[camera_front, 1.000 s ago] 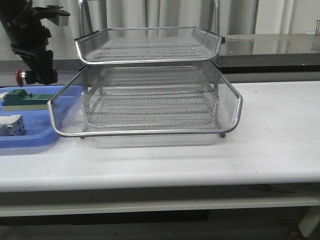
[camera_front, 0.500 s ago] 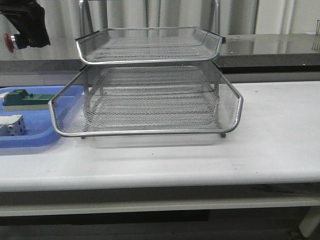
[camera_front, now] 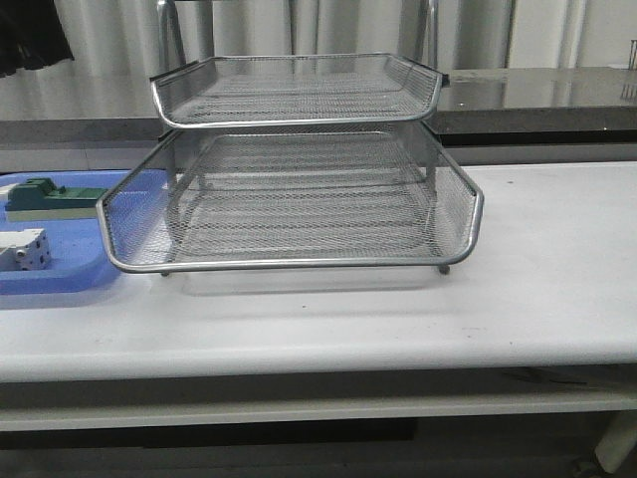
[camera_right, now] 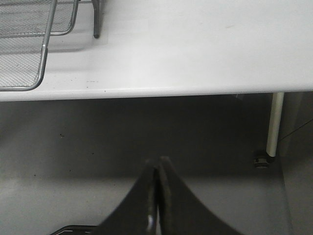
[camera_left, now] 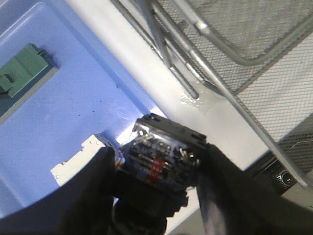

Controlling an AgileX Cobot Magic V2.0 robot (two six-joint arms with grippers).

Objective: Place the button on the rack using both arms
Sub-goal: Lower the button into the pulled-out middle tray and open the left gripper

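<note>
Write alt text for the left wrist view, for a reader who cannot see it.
The left claw is closed on the button, gripping its block body between two black fingers, high above a blue tray. A green block part lies on that tray, and the silver wire-mesh rack stands beside it on the white table.

Left arm (camera_front: 30, 45) climbs out of the front view: from beside the rack's (camera_front: 299, 164) left edge, then higher, now only a dark scrap at the top-left corner. The button (camera_left: 161, 159), whose red head showed at the jaws in the front view, is gone from that view; the left wrist view shows it clamped in the left gripper (camera_left: 156, 176), above the blue tray (camera_left: 58, 112).
</note>
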